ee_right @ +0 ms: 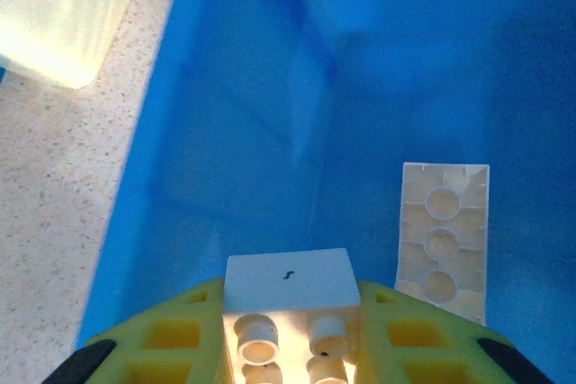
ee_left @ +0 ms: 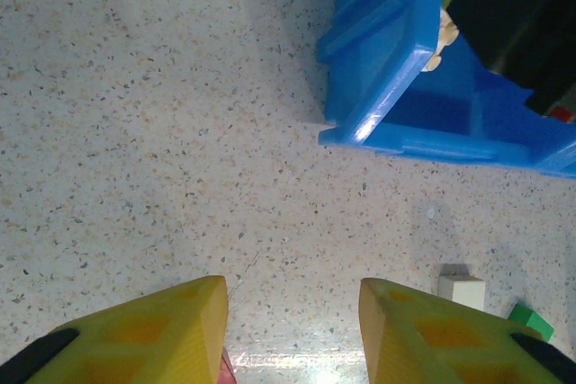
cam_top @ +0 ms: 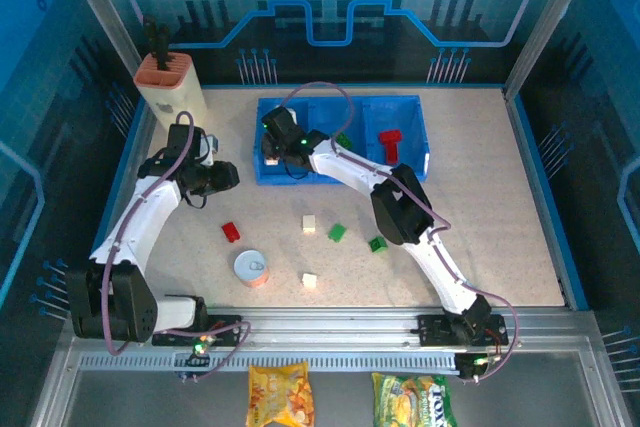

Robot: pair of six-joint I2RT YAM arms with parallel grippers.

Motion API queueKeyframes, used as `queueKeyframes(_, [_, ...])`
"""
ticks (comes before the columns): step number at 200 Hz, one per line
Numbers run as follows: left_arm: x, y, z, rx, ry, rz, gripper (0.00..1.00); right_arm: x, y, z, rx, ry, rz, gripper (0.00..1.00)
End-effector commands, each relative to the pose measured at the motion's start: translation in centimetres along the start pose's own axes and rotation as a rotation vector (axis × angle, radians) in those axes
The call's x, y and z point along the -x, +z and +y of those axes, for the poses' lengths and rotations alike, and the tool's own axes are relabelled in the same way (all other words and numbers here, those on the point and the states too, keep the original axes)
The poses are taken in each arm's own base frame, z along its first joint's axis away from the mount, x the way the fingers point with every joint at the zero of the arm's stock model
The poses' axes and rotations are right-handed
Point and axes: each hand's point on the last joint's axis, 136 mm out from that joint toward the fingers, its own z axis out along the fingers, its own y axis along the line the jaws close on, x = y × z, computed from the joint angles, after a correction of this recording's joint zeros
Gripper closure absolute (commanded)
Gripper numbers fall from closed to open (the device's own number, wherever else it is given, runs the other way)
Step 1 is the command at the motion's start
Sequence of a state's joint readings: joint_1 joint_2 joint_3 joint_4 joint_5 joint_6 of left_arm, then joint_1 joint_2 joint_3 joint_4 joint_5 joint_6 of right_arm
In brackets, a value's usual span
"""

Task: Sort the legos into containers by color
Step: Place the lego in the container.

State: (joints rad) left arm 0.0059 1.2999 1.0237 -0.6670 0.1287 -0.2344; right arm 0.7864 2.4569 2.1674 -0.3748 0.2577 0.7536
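One white lego (ee_right: 288, 278) is clamped between the yellow fingers (ee_right: 171, 339) of the right tool (ee_right: 290, 303), which is held low inside the left compartment of the blue tray (cam_top: 424, 137). A cream lego (ee_right: 443, 238) lies on that compartment's floor just to its right, with its hollow underside turned up. From above, a green lego (cam_top: 345, 140) is seen in the middle compartment and a red lego (cam_top: 390, 143) in the right one.

Five more pieces are scattered on the bench (cam_top: 500, 207) in front of the tray. They are a loose red brick (cam_top: 231, 233), a loose cream brick (cam_top: 309, 223), a first green brick (cam_top: 337, 232), a second green brick (cam_top: 378, 243) and, nearer the arm bases, a near cream brick (cam_top: 310, 280). A silver can (cam_top: 251, 268) stands between the loose red brick and the near cream brick.

The left tool (ee_left: 292, 308) is held above bare bench to the left of the tray. Its fingers are set narrowly apart and nothing is gripped between them. A cream holder with an orange top (cam_top: 170, 82) stands at the far left of the bench.
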Motion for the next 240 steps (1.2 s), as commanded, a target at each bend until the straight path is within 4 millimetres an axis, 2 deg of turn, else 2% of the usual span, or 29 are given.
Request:
queueKeyframes(1, [0.0,-0.6,-0.2,-0.027,-0.006,-0.018,0.57,0.1,0.8,0.0,-0.009,0.019,-0.004,0.75])
queueKeyframes(39, [-0.1,-0.6,-0.2,-0.027,-0.008,-0.015,0.57,-0.3,1.5,-0.3,-0.026,0.024,0.004,0.68])
queueKeyframes(52, [-0.1,-0.6,-0.2,-0.028,-0.009,-0.015,0.57,-0.1,1.4,-0.2,-0.022,0.024,0.001,0.63])
queueKeyframes(76, [-0.1,-0.5,-0.2,-0.026,-0.007,-0.013,0.57,0.4,0.7,0.2,-0.015,0.019,-0.004,0.60])
queueKeyframes(118, [-0.1,-0.4,-0.2,-0.026,-0.009,-0.007,0.57,2.4,-1.9,1.2,0.005,0.000,-0.035,0.53])
queueKeyframes(154, [-0.2,-0.3,-0.1,-0.026,-0.010,0.000,0.57,3.7,-4.3,2.0,0.023,-0.020,-0.052,0.53])
queueKeyframes(181, [-0.4,0.0,0.0,-0.018,-0.012,0.015,0.57,3.7,-6.0,2.6,0.031,-0.060,-0.044,0.53])
queueKeyframes(196, [-0.6,0.2,0.2,-0.011,-0.015,0.026,0.57,2.8,-6.3,2.6,0.023,-0.089,-0.019,0.53])
queueKeyframes(200, [-0.7,0.2,0.2,-0.010,-0.016,0.031,0.57,3.6,-7.6,3.0,0.034,-0.091,-0.033,0.53])
queueKeyframes(240, [-1.6,0.8,0.9,0.027,-0.031,0.078,0.57,2.2,-9.9,2.6,0.021,-0.137,-0.001,0.53])
